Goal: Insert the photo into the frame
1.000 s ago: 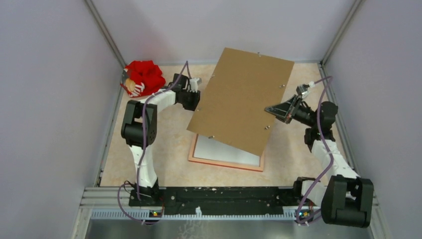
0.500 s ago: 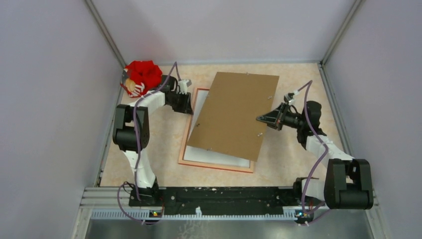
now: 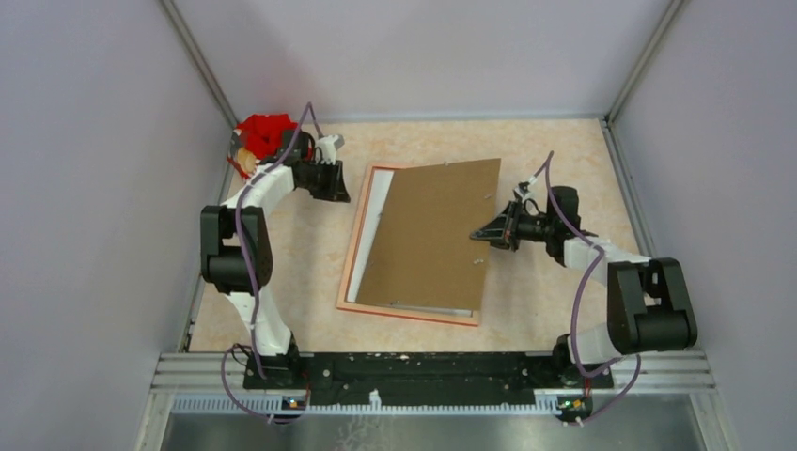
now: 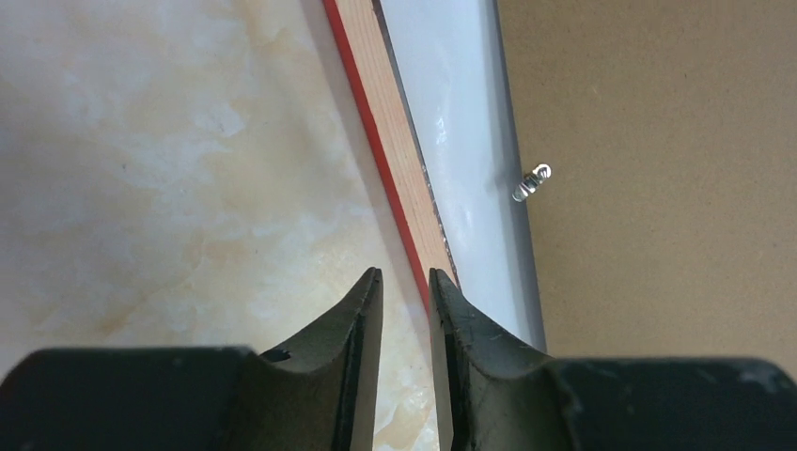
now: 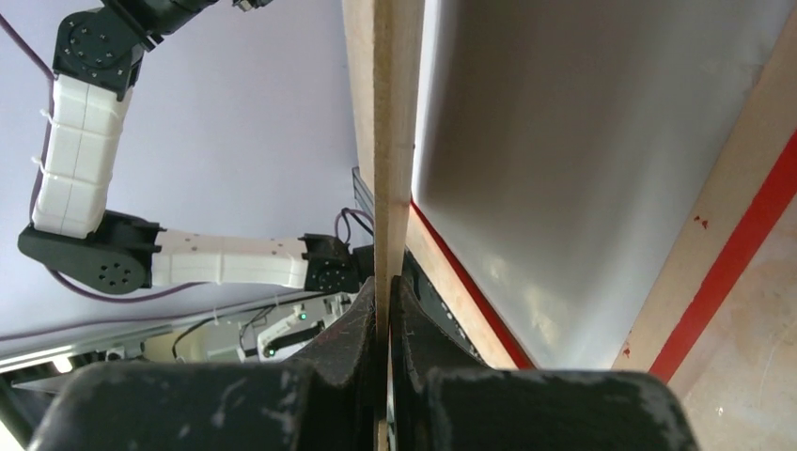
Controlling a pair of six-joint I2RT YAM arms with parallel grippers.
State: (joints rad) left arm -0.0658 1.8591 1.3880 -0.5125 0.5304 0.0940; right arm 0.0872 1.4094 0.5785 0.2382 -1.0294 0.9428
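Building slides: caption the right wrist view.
Right gripper pinches the backing panel by its edge, tilted over the photo in the frame.

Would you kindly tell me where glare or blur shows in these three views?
Top view: soft, even light, no hard shadows around the backing panel. Left wrist view: sharp, with a pale sheen on the photo beside the frame. Right wrist view: the panel's edge, pinched in the right tool, is blurred so near the lens.

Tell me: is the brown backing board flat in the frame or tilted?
Tilted: right gripper pinches the board's raised edge, clear of the frame.
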